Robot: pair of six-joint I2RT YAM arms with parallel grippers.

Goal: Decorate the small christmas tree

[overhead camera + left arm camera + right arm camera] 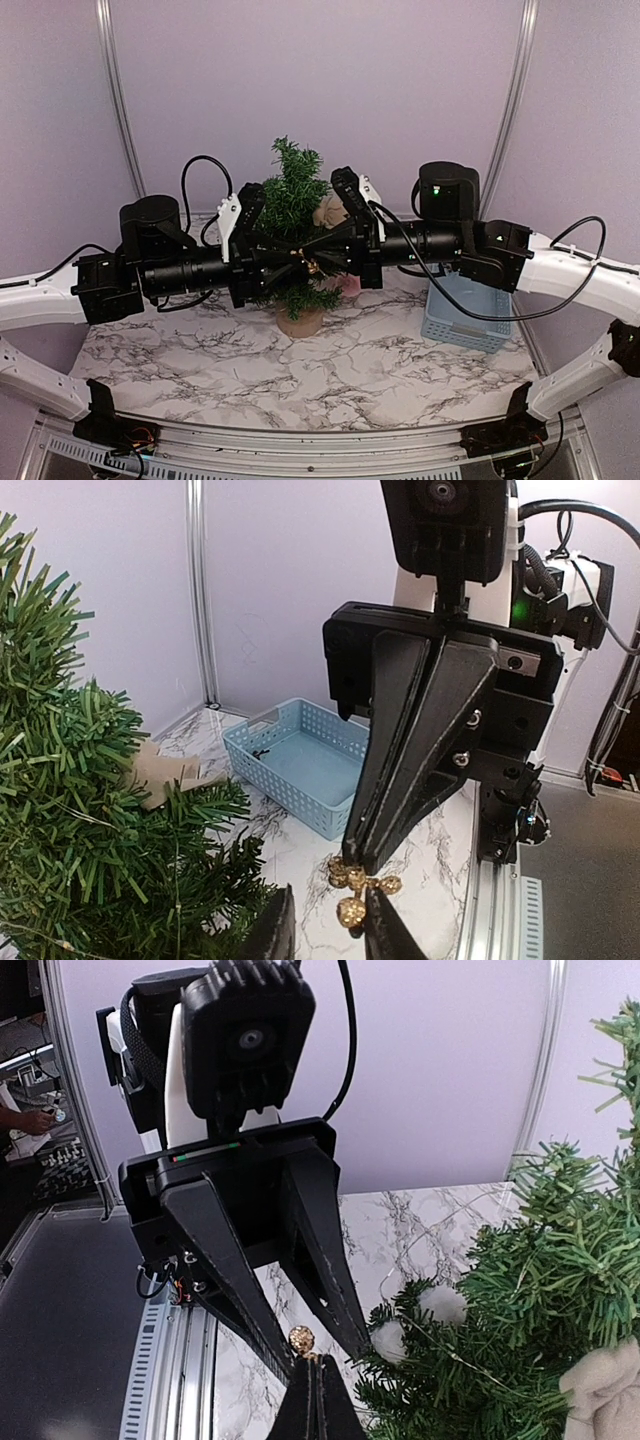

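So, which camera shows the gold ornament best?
The left wrist view: there the gold ornament shows as a cluster of beads at the tips of the right gripper. The right wrist view shows just one bead of it; the top view only a tiny glint in front of the tree.

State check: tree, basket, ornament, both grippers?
tree: upright on table, beige decoration among its branches.
basket: upright, almost empty, one small dark bit inside.
gold ornament: off the table, hanging from right gripper.
right gripper: shut on gold ornament.
left gripper: open, straddling gold ornament.
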